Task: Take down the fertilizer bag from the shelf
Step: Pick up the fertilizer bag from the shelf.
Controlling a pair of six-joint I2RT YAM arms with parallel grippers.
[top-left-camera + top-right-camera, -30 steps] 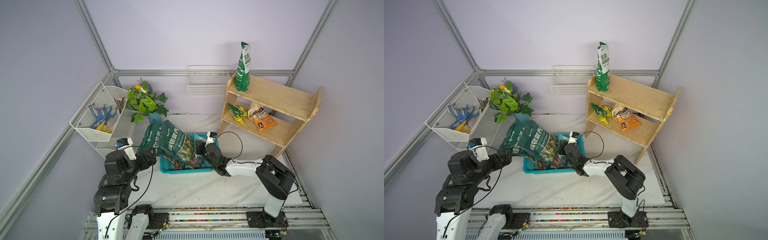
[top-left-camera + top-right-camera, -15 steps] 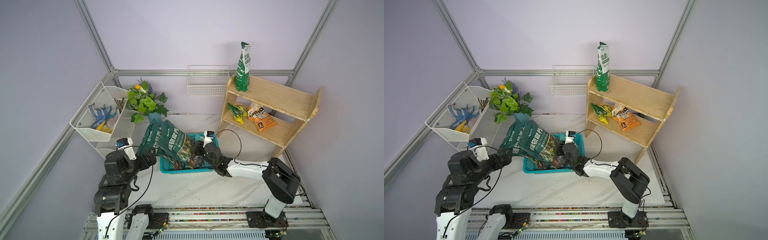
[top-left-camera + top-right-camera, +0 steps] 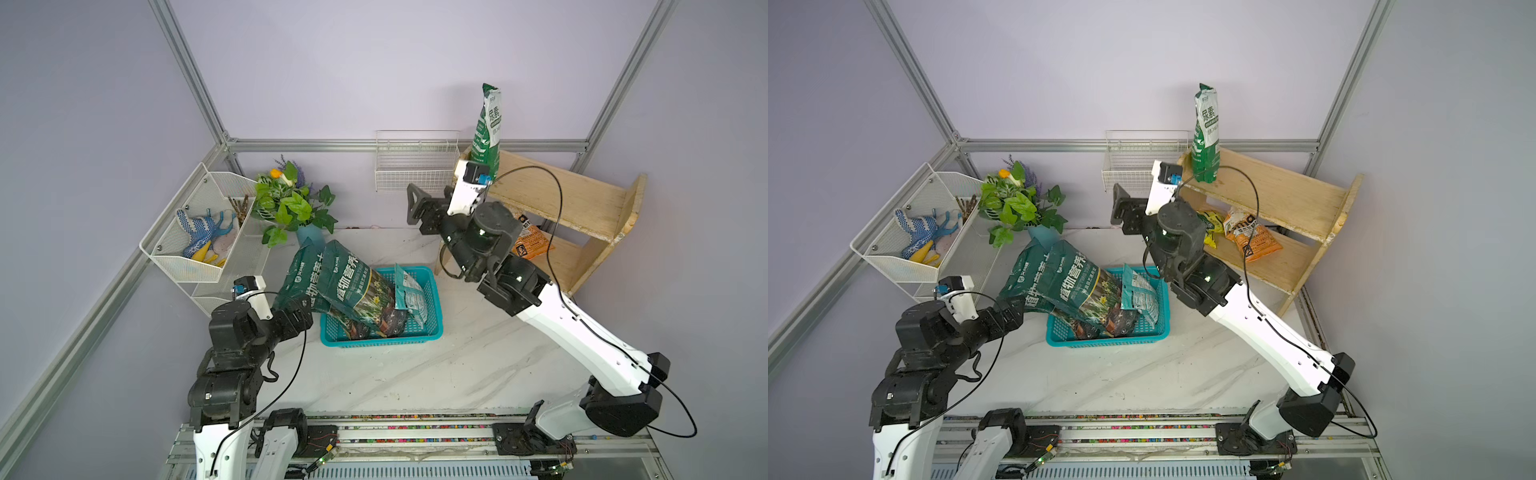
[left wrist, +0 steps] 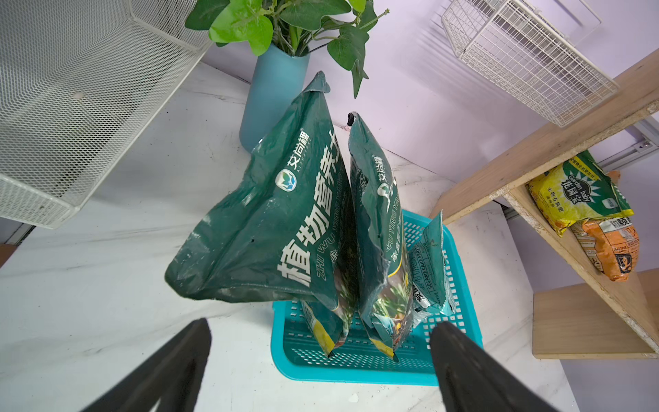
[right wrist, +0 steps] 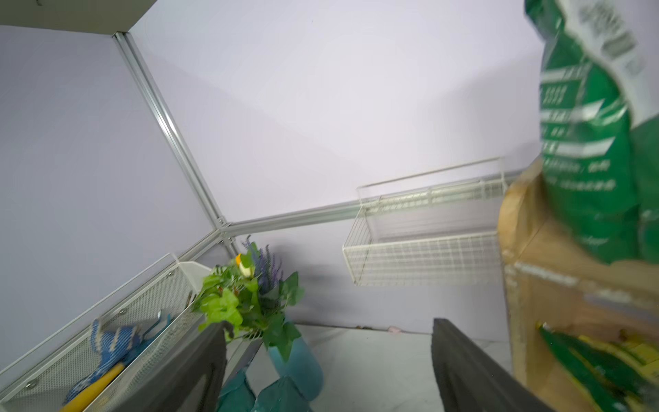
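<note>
The fertilizer bag (image 3: pixel 488 129) (image 3: pixel 1205 133), tall, green and white, stands upright at the left end of the top tier of the light wooden shelf (image 3: pixel 561 199) (image 3: pixel 1287 191). My right gripper (image 3: pixel 415 212) (image 3: pixel 1121 212) is raised just left of the shelf, below the bag and apart from it, open and empty. In the right wrist view the bag (image 5: pixel 588 142) and shelf (image 5: pixel 527 249) lie off to one side of the open gripper (image 5: pixel 328 331). My left gripper (image 4: pixel 321 331) (image 3: pixel 305 316) is open and raised well above the table, at the left side of the teal basket (image 4: pixel 285 339).
Two dark green soil bags (image 3: pixel 332 282) and a small teal pouch (image 3: pixel 409 291) lean in the teal basket (image 3: pixel 434 307). A yellow bag (image 3: pixel 1210 222) and an orange bag (image 3: pixel 1250 239) lie on the shelf's lower tier. A wire wall basket (image 3: pixel 415 162), a vase of plants (image 3: pixel 291 203) and a white mesh rack (image 3: pixel 199 232) line the back and left.
My right arm rose out of the teal basket and swung up to the shelf's left end, its jaws opening on the way. The left arm stayed put.
</note>
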